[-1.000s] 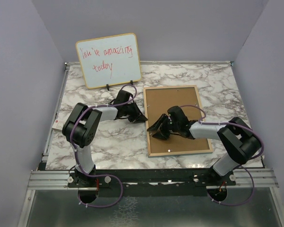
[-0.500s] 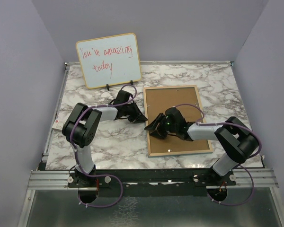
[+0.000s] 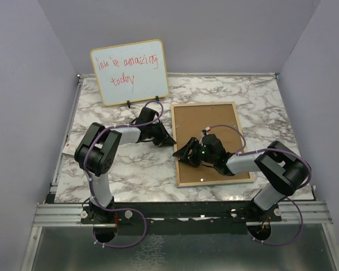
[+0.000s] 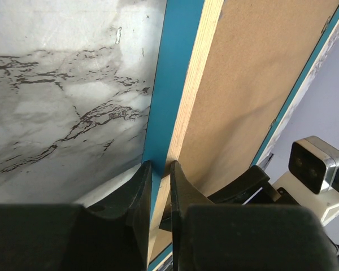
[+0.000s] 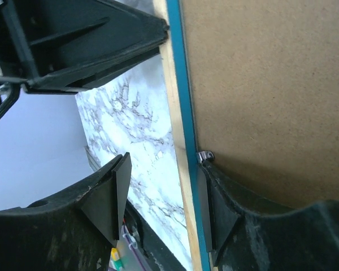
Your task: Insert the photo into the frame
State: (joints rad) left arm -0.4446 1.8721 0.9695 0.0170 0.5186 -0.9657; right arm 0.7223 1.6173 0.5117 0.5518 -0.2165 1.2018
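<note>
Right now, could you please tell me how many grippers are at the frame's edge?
2. The left gripper is pinched shut on the frame's left edge; the right gripper straddles that same edge nearer the arm bases, jaws open.

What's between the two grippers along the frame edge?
Only the frame, a bare run of its wood-and-blue edge, separates the left gripper from the right gripper; the right wrist view shows it best.

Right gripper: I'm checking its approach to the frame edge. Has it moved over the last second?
Yes. The right gripper has shifted leftward and slightly toward the arm bases, and now straddles the left rail of the frame.
</note>
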